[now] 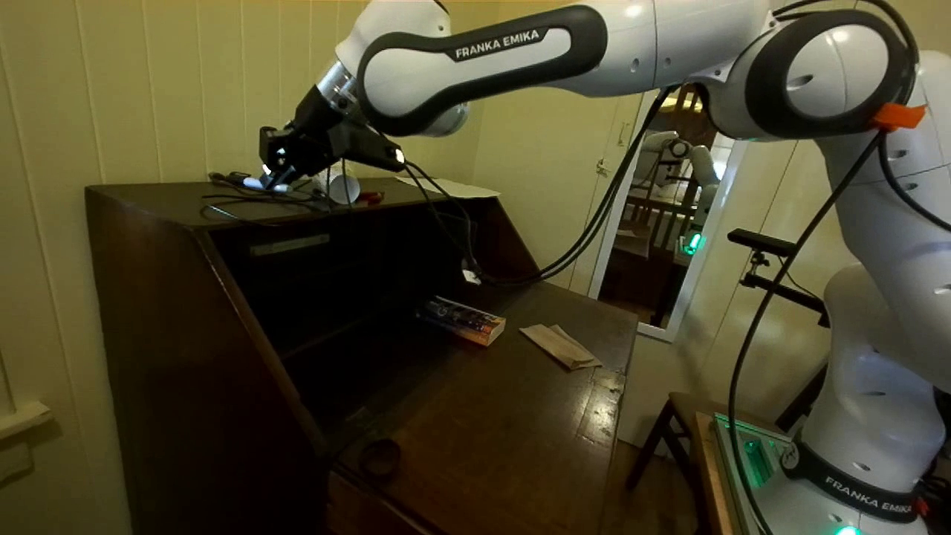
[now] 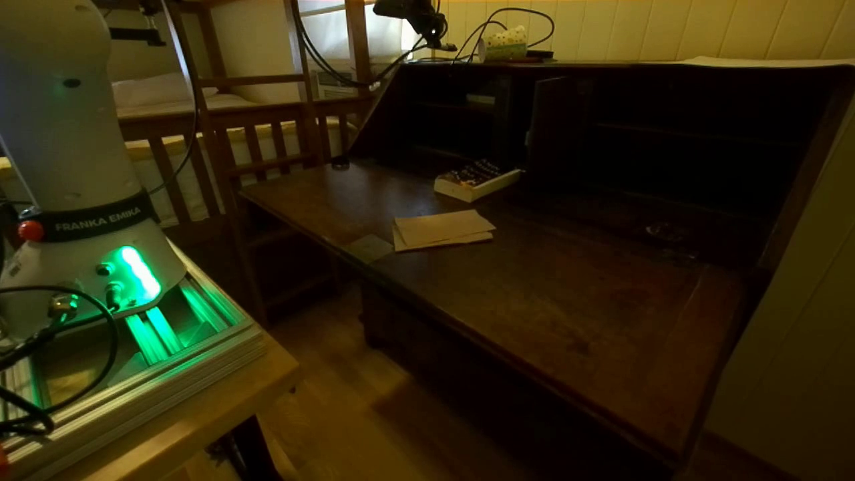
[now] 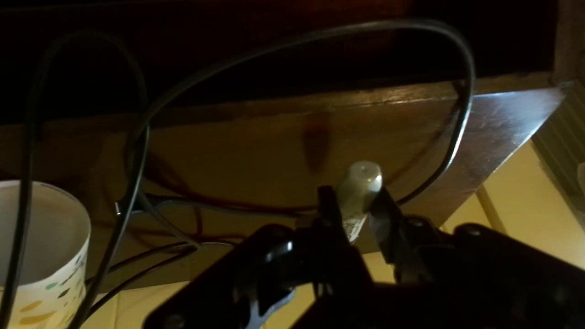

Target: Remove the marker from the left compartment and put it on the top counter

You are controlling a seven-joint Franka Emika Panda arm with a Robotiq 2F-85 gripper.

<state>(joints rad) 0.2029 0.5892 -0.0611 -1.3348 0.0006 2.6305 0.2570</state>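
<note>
Black and tipped downward, the gripper (image 3: 356, 203) has its jaws clamped on the marker (image 3: 361, 180), whose pale, rounded end pokes out between them in the wrist view. A dark cable (image 3: 393, 26) arcs around that end, and a patterned cup (image 3: 55, 274) sits well to one side of it. In an exterior view, the marker is at the top counter (image 1: 167, 199) of a dark-brown slant-front desk (image 1: 171, 334), over the stretch above the left compartment (image 2: 441, 127); whether it touches the wood cannot be told. The cup lies on its side on that same top, with a small red item (image 1: 371, 198) just beside it and a white sheet (image 1: 453, 188) farther along. Inside the left compartment, deep in shadow, a pale, flat object (image 2: 481, 99) can be made out. Lower down, on the fold-down writing surface (image 1: 490, 423), a thick paperback (image 1: 461, 321) rests near a folded brown paper (image 1: 561, 347), the two apart in both exterior views; a dark, round object (image 1: 379, 458) sits toward the surface's left end. The white-and-black robot arm (image 1: 475, 59) extends high over the desk from a base (image 2: 137, 272) lit green. Past the desk, a brown chair (image 1: 691, 405) stands near a tall, white-framed mirror (image 1: 665, 223) that reflects the robot arm, while pale panelled walls (image 1: 178, 89) run behind. In an exterior view, a wooden bed frame (image 2: 260, 81) rises in the background, its slats dark against pale bedding (image 2: 160, 93).
</note>
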